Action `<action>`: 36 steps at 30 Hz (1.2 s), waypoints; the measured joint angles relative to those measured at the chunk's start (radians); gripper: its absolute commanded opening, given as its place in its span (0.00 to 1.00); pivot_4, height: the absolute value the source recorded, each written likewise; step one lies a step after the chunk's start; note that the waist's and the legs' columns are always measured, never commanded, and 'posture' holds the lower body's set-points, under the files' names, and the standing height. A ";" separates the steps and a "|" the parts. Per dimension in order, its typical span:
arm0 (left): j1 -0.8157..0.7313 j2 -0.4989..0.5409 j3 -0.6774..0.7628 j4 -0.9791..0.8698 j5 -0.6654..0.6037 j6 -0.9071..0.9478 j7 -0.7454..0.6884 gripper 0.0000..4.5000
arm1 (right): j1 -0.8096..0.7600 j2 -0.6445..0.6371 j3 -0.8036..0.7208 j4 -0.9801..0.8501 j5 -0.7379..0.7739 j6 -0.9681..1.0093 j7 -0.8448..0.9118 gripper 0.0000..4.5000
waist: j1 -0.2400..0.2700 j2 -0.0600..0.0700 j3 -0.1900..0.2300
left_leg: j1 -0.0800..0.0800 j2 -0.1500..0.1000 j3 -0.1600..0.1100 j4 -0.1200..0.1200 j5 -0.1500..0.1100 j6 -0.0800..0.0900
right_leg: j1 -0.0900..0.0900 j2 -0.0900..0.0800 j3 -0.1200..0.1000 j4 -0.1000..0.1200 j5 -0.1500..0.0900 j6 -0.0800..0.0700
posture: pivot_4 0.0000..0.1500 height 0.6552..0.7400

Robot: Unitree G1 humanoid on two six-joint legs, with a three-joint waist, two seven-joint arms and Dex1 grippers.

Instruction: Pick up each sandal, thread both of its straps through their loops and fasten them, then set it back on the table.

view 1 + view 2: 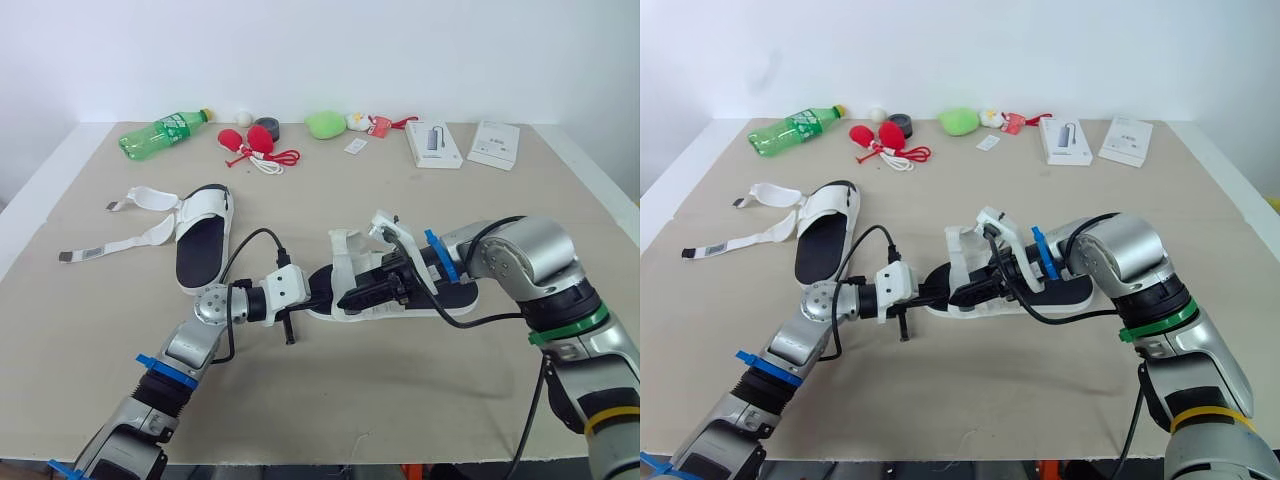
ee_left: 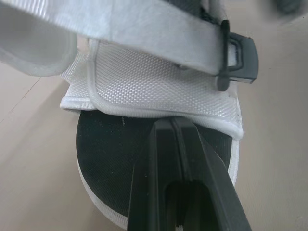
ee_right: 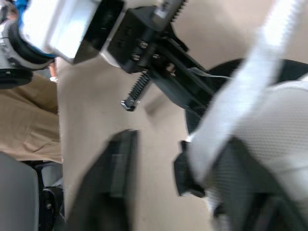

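One white sandal with a black sole (image 1: 203,238) lies at the left of the table, its two straps (image 1: 118,232) undone and spread out to the left. The other sandal (image 1: 455,292) lies at the centre between both arms. My left gripper (image 1: 320,289) reaches in from the left and is shut on that sandal's sole end; in the left wrist view its fingertips (image 2: 173,127) meet on the black insole just below the white upper (image 2: 159,91), near a strap with a black buckle (image 2: 238,60). My right gripper (image 1: 372,294) is open around the strap and buckle (image 3: 185,175).
Along the far edge of the table (image 1: 320,400) lie a green bottle (image 1: 163,132), red bulbs with a cord (image 1: 252,142), a black disc (image 1: 266,127), a green lump (image 1: 323,123) and two white boxes (image 1: 433,143) (image 1: 493,144). Cables hang off both arms.
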 measured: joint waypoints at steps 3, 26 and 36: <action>-0.002 0.001 0.002 0.005 0.000 -0.001 0.000 0.00 | -0.026 0.028 -0.013 0.043 -0.001 0.006 -0.020 0.58 | -0.002 0.000 0.000 | 0.000 0.000 0.000 0.000 0.000 0.000 | -0.001 0.000 0.000 0.000 0.001 -0.001 | 1.00 1.00; -0.001 -0.001 0.000 0.004 0.003 -0.002 0.001 0.00 | 0.072 0.051 -0.114 -0.043 0.014 0.075 -0.117 0.01 | -0.001 0.000 0.000 | -0.001 0.000 0.000 0.000 0.000 0.000 | -0.001 0.000 0.000 -0.001 0.002 0.000 | 1.00 1.00; -0.003 -0.004 0.000 0.004 0.003 -0.002 -0.001 0.00 | 0.085 -0.002 -0.106 -0.064 0.024 0.006 -0.044 0.57 | 0.000 0.000 0.000 | -0.001 0.000 0.000 0.000 0.000 0.000 | -0.001 0.000 0.000 -0.001 0.001 0.000 | 1.00 1.00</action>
